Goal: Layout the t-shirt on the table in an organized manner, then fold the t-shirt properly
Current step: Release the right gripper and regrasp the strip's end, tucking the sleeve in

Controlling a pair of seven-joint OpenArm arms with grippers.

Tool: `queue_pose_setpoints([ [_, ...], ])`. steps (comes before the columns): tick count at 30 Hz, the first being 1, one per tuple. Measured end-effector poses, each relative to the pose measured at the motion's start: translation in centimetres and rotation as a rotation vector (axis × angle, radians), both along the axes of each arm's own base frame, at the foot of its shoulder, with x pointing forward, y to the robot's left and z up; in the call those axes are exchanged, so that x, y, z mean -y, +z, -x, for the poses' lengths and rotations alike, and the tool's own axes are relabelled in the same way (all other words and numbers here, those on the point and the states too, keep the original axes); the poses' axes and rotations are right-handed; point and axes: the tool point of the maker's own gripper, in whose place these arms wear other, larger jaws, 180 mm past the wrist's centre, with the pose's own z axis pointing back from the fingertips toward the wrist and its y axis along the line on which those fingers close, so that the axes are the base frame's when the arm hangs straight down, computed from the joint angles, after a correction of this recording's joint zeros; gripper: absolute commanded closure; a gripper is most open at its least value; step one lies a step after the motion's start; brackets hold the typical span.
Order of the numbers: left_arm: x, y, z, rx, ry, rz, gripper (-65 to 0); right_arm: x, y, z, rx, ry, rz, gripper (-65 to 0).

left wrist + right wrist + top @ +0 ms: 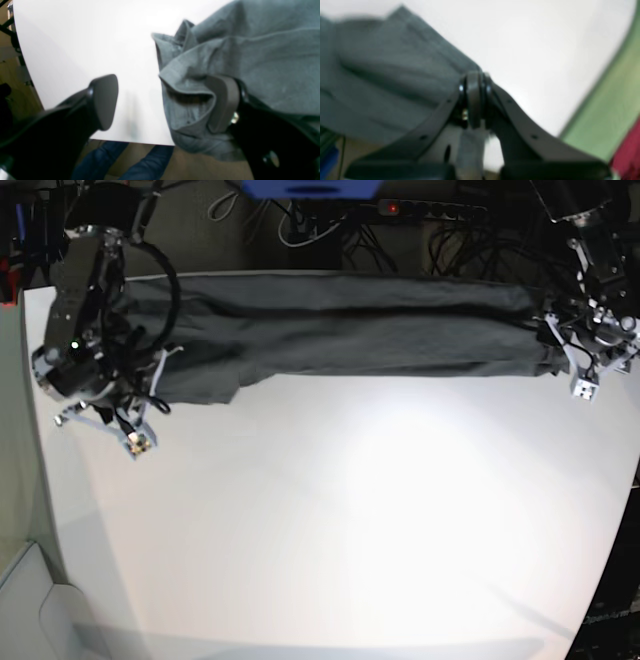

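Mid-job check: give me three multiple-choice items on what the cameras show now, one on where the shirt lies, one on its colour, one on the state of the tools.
1. Where does the dark grey cotton t-shirt lie on the white matte table?
A. Stretched along the far edge
B. Bunched at the centre
C. Along the near edge

2. What colour is the shirt?
A. Red
B. Dark grey
C. White

3. How do the tools stand?
A. Both open
B. Both shut
C. Right tool shut, left tool open

Answers:
1 A, the base view shows it as a long band at the far edge.
2 B, grey in all views.
3 C, the right pads meet; the left pads stand wide apart at the shirt's edge.
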Motion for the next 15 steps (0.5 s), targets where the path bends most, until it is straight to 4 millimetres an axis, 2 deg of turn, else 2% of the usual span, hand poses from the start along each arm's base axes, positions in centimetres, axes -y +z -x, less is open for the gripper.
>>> queue_pose_setpoints([
  [4,0.0,0.0,0.0,0.002,0.000,0.003,-52.4,1.6,1.1,0.1,0.033,-0.056,0.001,0.0],
  [6,0.1,0.0,0.0,0.003,0.000,0.003,-52.4,3.0,0.4,1.5,0.009,-0.106,0.005,0.0],
  [8,0.1,0.0,-0.1,0.005,-0.001,0.004,-52.4,4.1,-1.0,3.9,-0.065,-0.143,0.024,0.0],
  [9,0.1,0.0,-0.1,0.005,-0.001,0.005,-52.4,4.3,-1.5,4.7,-0.092,-0.151,0.028,0.0],
  [12,0.2,0.0,-0.1,0.006,-0.004,0.008,-52.5,4.0,-1.9,5.1,-0.087,-0.139,0.014,0.0],
  [15,0.2,0.0,-0.1,0.007,-0.004,0.010,-52.5,3.9,-3.4,7.5,-0.151,-0.139,0.017,0.0],
])
